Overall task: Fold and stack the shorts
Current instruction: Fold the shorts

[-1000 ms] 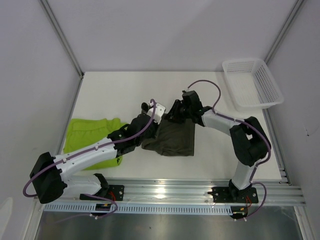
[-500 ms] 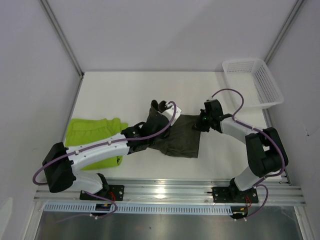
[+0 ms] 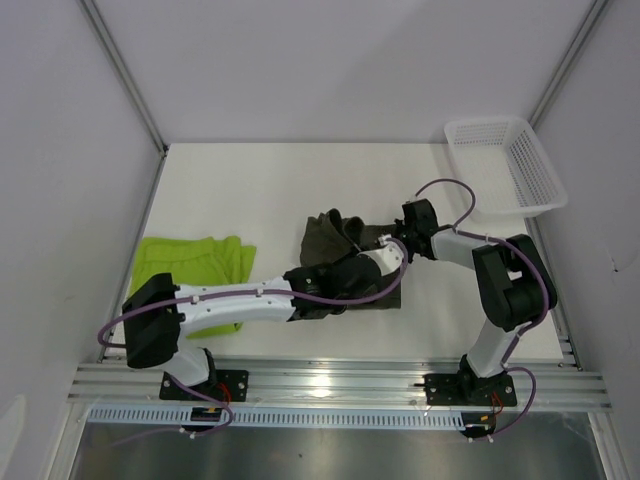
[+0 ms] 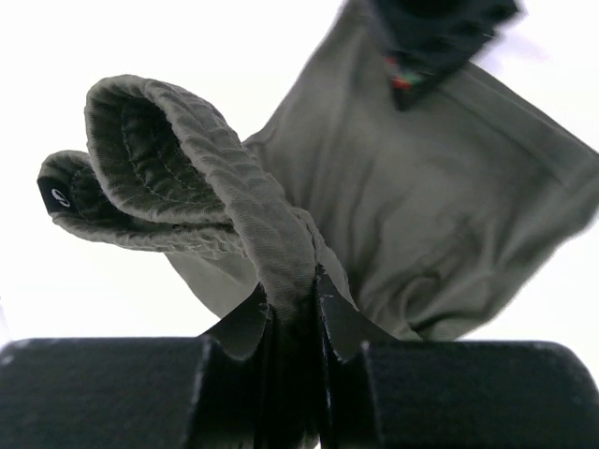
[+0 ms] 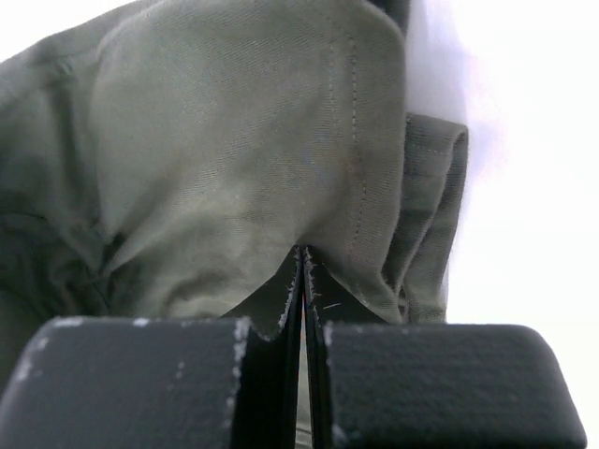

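The shorts lie as two pairs on the white table (image 3: 230,190). The lime green shorts (image 3: 190,262) lie flat, well to the left of the olive-grey shorts (image 3: 325,240), and partly under the left arm. We take the olive-grey pair as our landmark. It sits near the middle of the table, bunched and rumpled, with one end raised into a lump at its back left.

The left arm reaches across the near side of that pair, and the left gripper (image 3: 385,255) sits over its middle. In the left wrist view, we see the left gripper (image 4: 298,309) with its jaws drawn almost together, clamped on a thick fold of the olive-grey shorts (image 4: 449,215). The stitched waistband loops up and over to the left of the grip.

Just right of it, the right gripper (image 3: 398,245) meets the right edge of the olive-grey pair. In the right wrist view, the right gripper (image 5: 303,281) has its jaws pressed together, with only a hairline between them. The olive-grey shorts (image 5: 234,159) drape right at the tips, and we cannot tell whether any cloth is caught.

A white mesh basket (image 3: 505,165) stands well to the right of and behind the olive-grey pair, at the table's far corner. Pale walls close in the table on three sides, and a metal rail (image 3: 330,380) runs along the near edge.
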`<state>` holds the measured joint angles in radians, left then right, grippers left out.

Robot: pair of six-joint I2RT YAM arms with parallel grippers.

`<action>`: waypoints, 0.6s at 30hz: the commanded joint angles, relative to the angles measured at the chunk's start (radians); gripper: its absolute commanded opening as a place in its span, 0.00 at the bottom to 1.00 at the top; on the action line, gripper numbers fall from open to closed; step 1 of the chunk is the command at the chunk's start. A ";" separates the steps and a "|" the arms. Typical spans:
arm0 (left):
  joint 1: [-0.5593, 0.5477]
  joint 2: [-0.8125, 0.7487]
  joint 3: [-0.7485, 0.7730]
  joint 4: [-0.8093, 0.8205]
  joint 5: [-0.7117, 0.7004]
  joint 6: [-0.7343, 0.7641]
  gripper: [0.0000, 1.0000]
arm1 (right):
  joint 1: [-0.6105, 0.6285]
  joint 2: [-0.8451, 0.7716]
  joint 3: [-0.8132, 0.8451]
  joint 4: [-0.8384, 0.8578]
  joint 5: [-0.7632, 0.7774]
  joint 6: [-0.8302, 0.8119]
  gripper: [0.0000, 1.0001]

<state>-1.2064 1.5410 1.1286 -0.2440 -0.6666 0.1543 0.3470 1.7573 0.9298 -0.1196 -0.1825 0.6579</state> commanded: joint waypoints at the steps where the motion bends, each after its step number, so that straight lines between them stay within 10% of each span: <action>1: -0.064 0.024 0.043 0.055 -0.079 0.086 0.09 | -0.006 0.074 0.000 -0.019 0.018 -0.029 0.00; 16: -0.074 0.369 0.446 -0.152 0.007 -0.058 0.17 | -0.023 0.068 -0.020 0.038 -0.109 -0.008 0.00; 18: -0.073 0.436 0.496 -0.207 0.016 -0.085 0.53 | -0.028 0.065 -0.020 0.043 -0.124 -0.009 0.00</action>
<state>-1.2858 1.9114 1.5108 -0.3614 -0.6651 0.1314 0.3214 1.7943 0.9363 -0.0536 -0.2794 0.6567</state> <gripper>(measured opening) 0.252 0.002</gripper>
